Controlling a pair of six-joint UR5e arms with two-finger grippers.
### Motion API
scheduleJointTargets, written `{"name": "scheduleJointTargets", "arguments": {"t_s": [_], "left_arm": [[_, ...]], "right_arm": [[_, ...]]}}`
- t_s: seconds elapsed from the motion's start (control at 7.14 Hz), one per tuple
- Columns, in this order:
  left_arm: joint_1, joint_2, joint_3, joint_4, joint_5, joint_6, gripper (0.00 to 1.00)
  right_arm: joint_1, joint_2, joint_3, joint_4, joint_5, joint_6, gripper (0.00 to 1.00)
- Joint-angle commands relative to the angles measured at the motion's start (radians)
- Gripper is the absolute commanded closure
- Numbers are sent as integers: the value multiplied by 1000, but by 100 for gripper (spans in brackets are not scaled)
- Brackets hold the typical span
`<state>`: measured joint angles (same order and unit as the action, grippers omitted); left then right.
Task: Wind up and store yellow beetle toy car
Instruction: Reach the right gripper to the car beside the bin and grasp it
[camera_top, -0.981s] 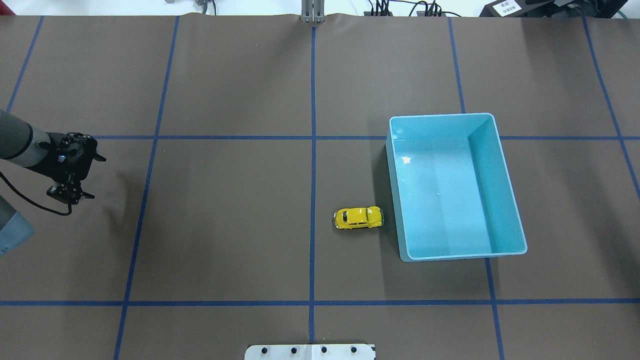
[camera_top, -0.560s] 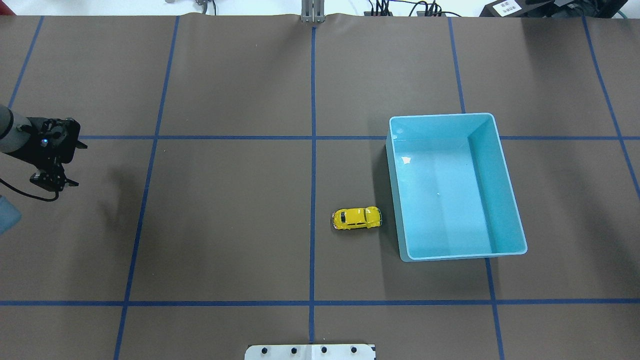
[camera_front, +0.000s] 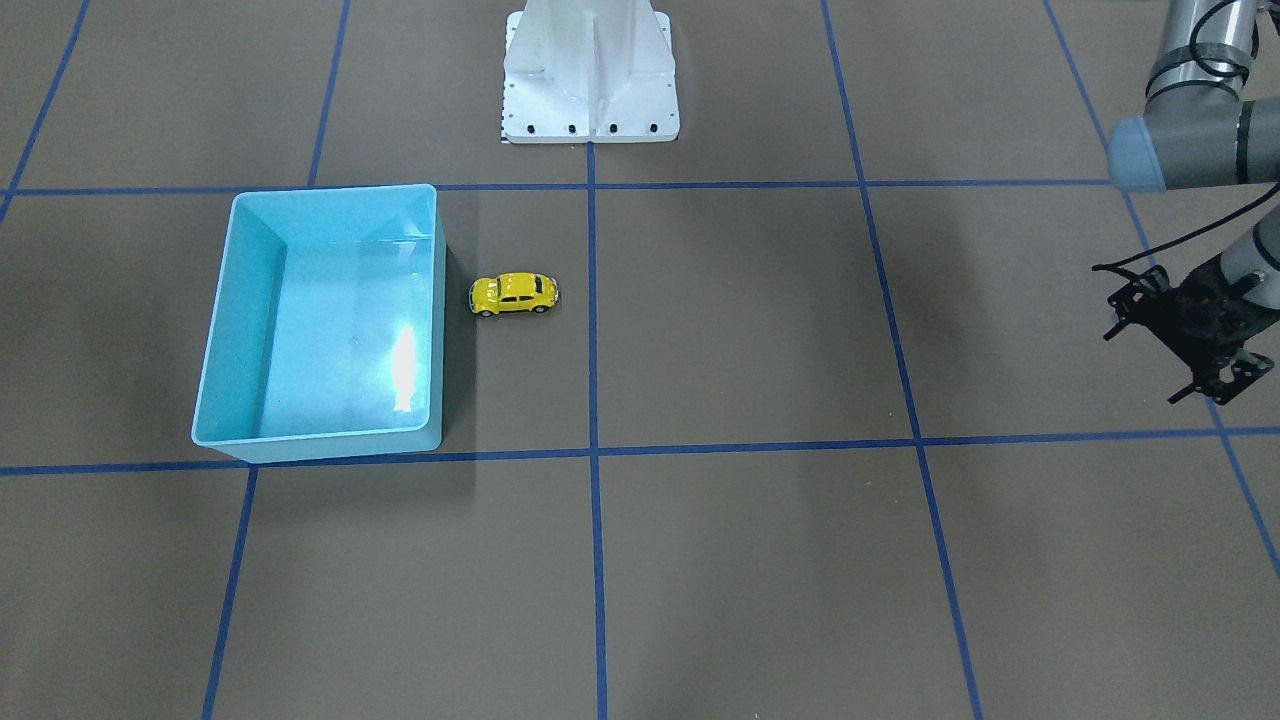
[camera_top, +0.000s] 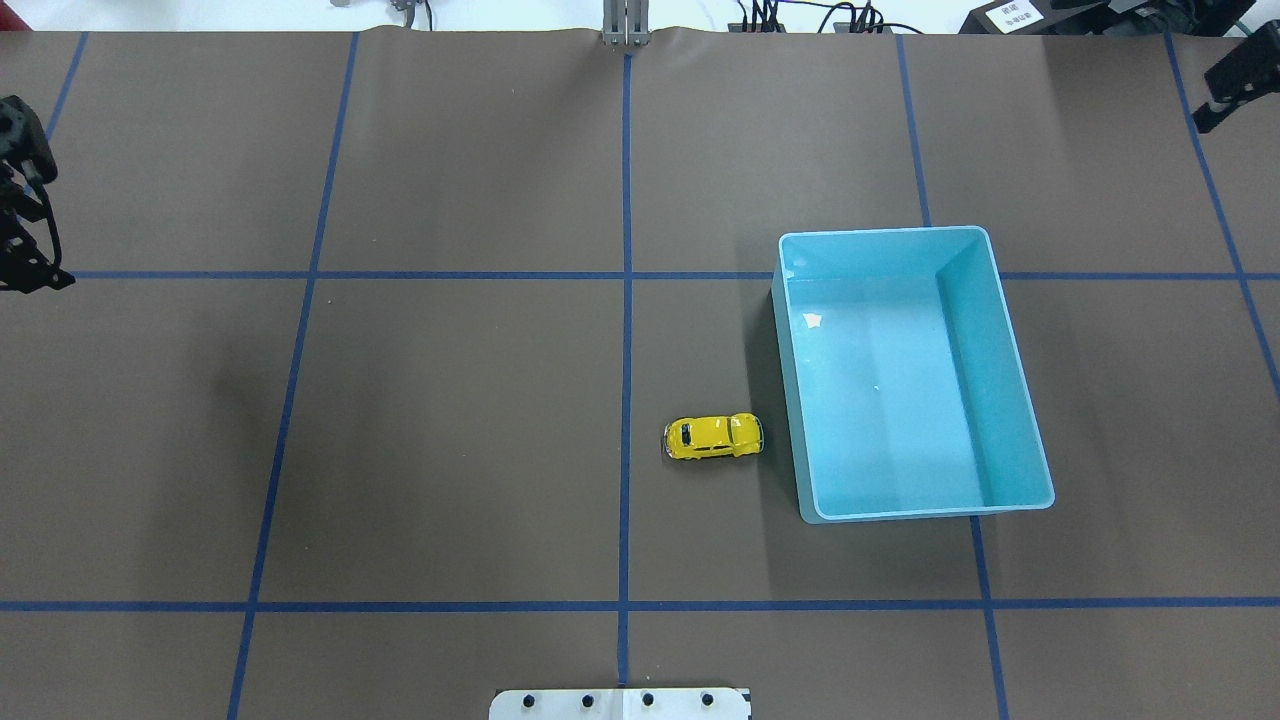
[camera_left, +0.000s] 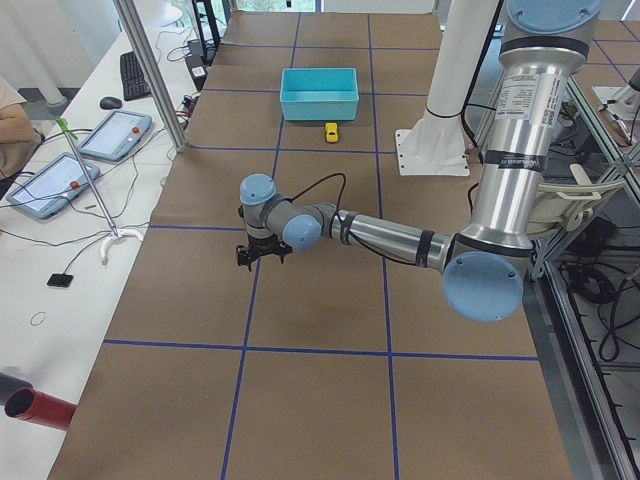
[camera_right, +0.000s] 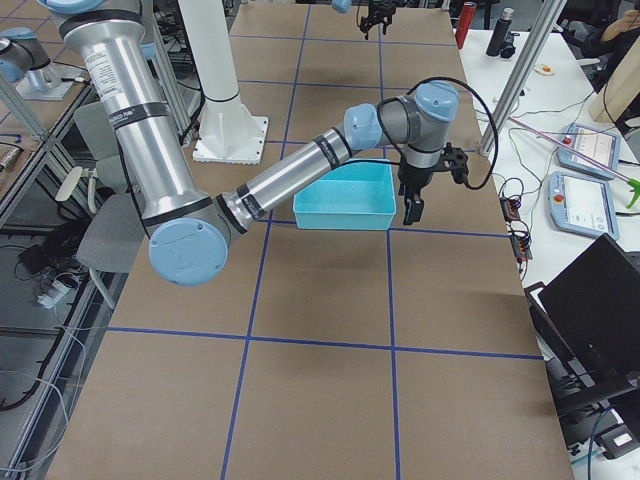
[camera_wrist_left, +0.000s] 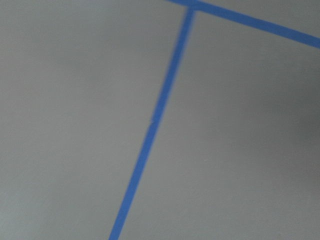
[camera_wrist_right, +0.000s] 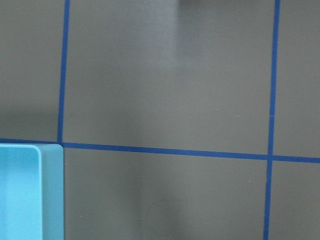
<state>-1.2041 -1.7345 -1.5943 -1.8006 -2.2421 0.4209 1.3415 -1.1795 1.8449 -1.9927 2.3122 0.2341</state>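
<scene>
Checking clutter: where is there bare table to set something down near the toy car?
Bare table runs from the yellow beetle toy car toward the robot's left, and on the robot's side of the light blue bin. Only the gap between them is tight.

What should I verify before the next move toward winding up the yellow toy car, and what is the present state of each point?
1. The yellow beetle toy car stands upright on its wheels on the table: ok.
2. No gripper touches the car: ok.
3. The light blue bin has nothing inside: ok.
4. The car is apart from the bin wall: ok, though the gap is small.
5. The left gripper is open: ok, but it is far from the car.
6. The right gripper is open: cannot tell.
</scene>
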Motion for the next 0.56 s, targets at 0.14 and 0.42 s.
{"name": "scheduleJointTargets", "arguments": {"t_s": [0.14,0.42], "left_arm": [[-112,-5,-24,73,-57,-307,0],[-234,-2,-24,244,-85,-303,0]], "right_arm": [[-252,104,155,21,-57,24,0],[-434,178,154,145,-95,-21,0]]}}
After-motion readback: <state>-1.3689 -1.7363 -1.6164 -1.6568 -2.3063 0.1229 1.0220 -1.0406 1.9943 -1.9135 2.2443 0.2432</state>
